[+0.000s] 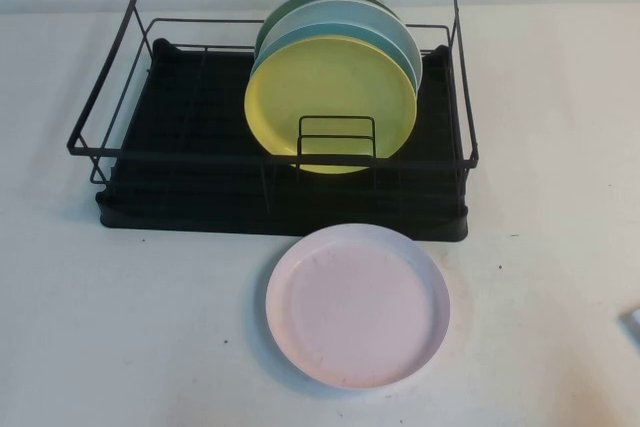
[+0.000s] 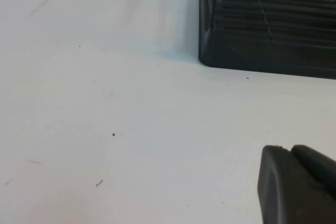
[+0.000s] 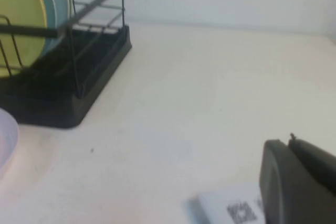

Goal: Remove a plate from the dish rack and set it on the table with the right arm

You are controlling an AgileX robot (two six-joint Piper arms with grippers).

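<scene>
- Round pale pink plastic plate [image 1: 357,305] flat on the broad white table [image 1: 120,327], just in front of the black wire dish rack [image 1: 275,162].
- Yellow plate [image 1: 330,102] upright in rack.
- Left gripper [image 2: 299,184] low over bare table; jaw state impossible to tell.
- Right gripper [image 3: 296,179] likewise, jaws unreadable.

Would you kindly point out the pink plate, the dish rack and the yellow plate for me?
pink plate [image 1: 355,307], high view, on its flat centre.
dish rack [image 1: 200,197], high view, on the black drip tray base.
yellow plate [image 1: 325,92], high view, on its upright face.
</scene>
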